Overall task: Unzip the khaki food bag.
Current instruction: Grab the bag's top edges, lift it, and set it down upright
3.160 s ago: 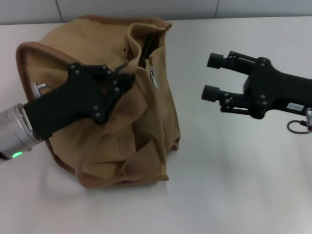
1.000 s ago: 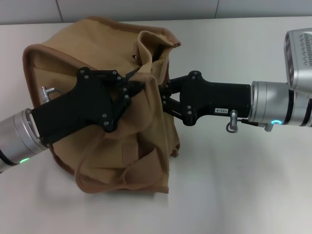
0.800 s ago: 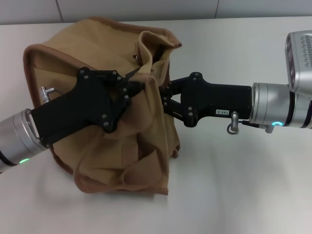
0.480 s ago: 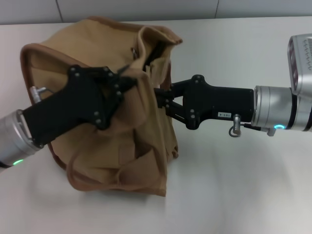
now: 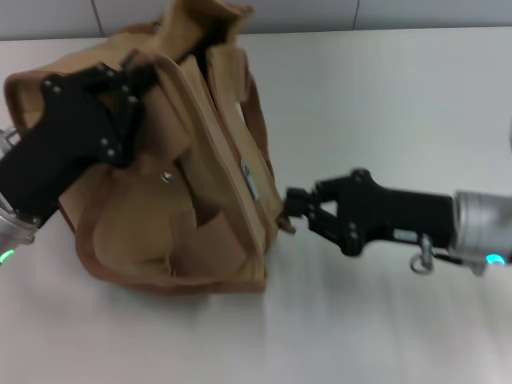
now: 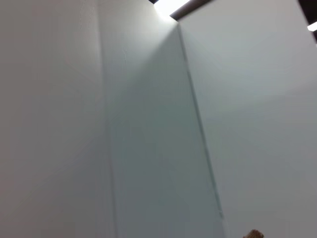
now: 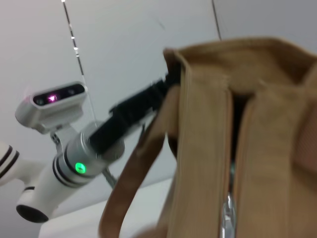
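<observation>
The khaki food bag is sitting on the table, its zipper line running toward the right end effector. That end effector, the nearer one, is pinching shut at the bag's near corner, apparently on a brown fabric tab. The left end effector is gripping fabric at the far top.

no readable text, brand, number or sign anywhere, a small pale label on the right end effector too blurred to make out
</observation>
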